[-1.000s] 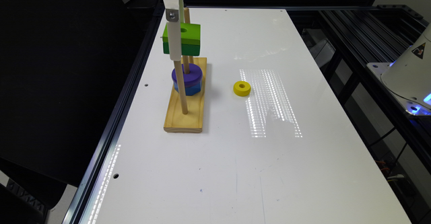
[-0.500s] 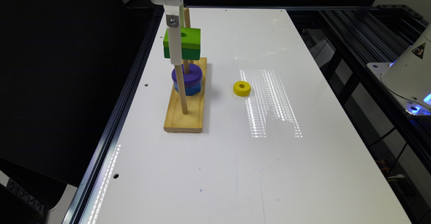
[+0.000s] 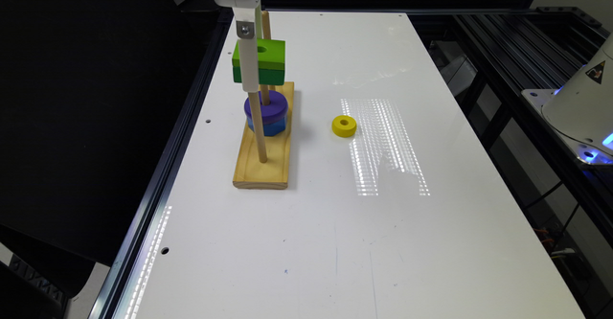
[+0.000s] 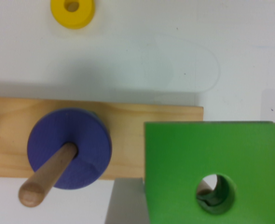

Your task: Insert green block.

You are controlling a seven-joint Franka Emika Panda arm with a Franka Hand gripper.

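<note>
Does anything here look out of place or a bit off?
Mostly tidy. The yellow ring lies alone on the white table, apart from the wooden base. The green block hangs in the air above the base, held by the gripper; the purple disc sits neatly on its peg.

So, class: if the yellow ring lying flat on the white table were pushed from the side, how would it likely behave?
The yellow ring lies flat on its broad face, so it would probably slide rather than roll. The white table looks glossy, with reflections, so it might slide easily. It looks rigid and small, so likely light; tipped onto its round edge, it could roll.
</note>
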